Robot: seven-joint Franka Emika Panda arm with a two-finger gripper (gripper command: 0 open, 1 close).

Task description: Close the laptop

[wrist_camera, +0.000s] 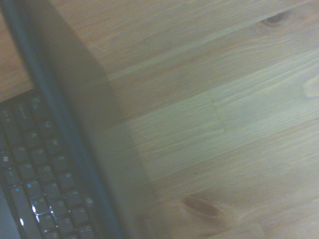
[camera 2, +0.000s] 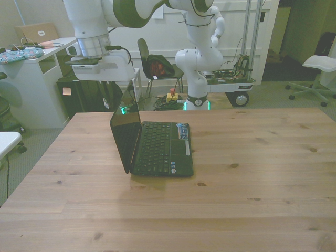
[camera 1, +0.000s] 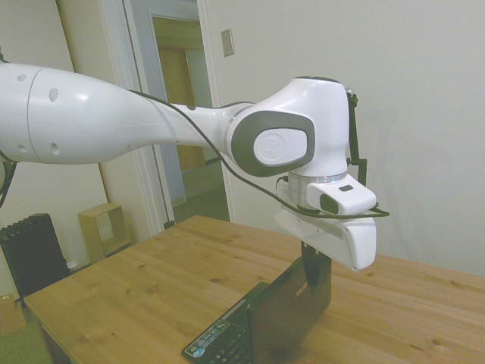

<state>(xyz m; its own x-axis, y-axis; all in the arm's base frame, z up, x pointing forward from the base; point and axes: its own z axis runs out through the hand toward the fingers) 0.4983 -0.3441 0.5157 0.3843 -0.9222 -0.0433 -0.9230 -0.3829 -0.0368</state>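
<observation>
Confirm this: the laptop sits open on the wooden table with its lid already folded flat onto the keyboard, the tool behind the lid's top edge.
Wrong on the lid. In the front view the laptop stands open on the wooden table, lid upright and keyboard exposed. The tool is at the lid's top edge.

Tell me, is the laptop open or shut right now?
Open: the laptop's lid stands upright, with its keyboard exposed on the table.

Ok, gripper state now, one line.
Gripper: nearly shut; fingers sit at the top edge of the laptop lid, gripping nothing visibly.
</observation>
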